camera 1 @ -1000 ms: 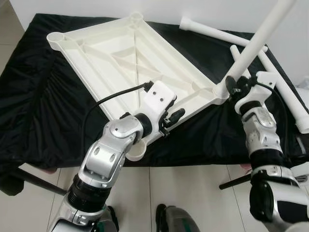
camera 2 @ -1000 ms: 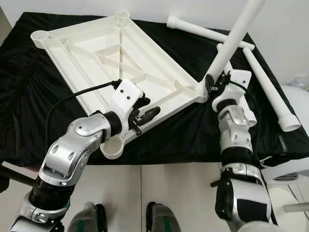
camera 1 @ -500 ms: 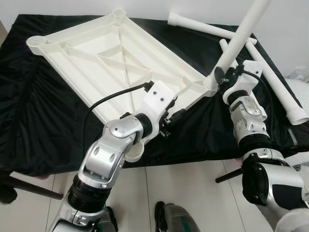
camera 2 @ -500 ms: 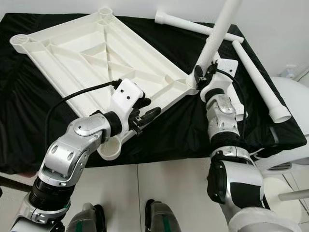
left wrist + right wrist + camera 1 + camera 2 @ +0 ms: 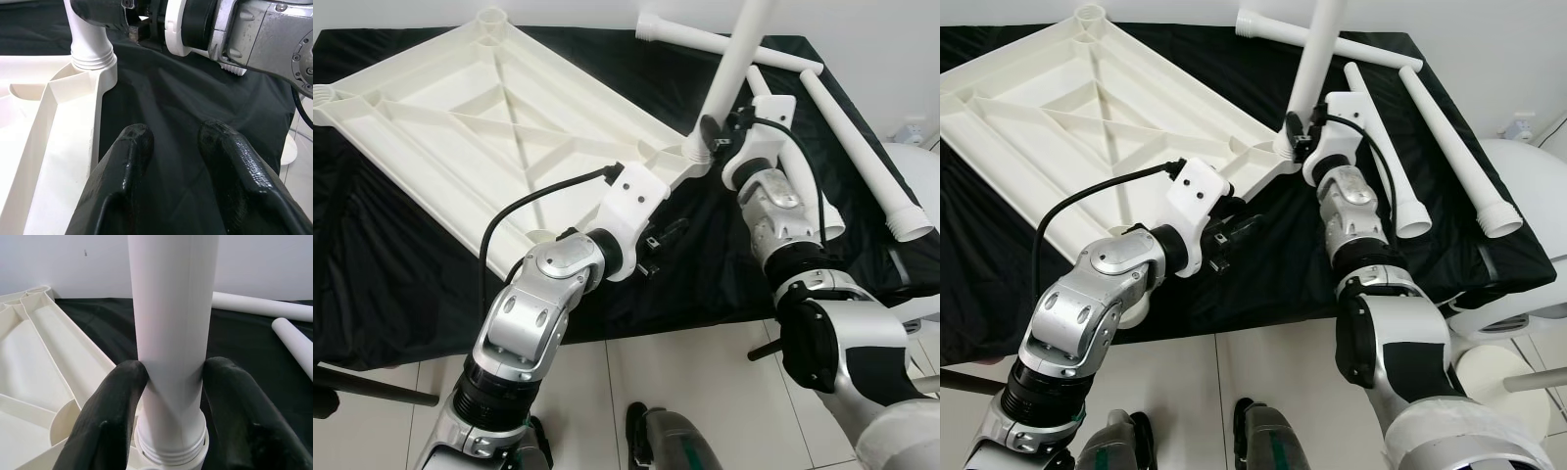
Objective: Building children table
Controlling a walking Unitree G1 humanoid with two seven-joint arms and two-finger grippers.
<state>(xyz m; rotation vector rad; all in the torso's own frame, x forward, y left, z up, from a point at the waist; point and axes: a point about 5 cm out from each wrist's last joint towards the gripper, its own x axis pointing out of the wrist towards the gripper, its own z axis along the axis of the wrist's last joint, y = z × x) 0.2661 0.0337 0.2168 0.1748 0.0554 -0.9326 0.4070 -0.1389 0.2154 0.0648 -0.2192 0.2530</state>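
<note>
The white tabletop [image 5: 460, 127] lies upside down on the black cloth [image 5: 724, 264], ribs facing up. A white leg [image 5: 732, 69] stands nearly upright in its near right corner socket [image 5: 697, 157]. My right gripper [image 5: 713, 137] is shut on this leg just above the socket; in the right wrist view the leg [image 5: 171, 323] sits between both fingers [image 5: 117, 401]. My left gripper [image 5: 662, 238] is open over bare cloth beside the tabletop's near edge [image 5: 54, 147], holding nothing, fingers [image 5: 129, 156] pointing toward my right arm.
Three loose white legs lie on the cloth at the back right: one [image 5: 705, 39] across the far edge, one [image 5: 862, 147] running toward the right edge, one [image 5: 803, 171] partly behind my right arm. Tiled floor [image 5: 685, 372] lies below the cloth's front edge.
The whole view has shifted. The leg stands more upright, and the corner with my right gripper has moved left. The tabletop's near edge has drawn away from my left gripper's fingers.
</note>
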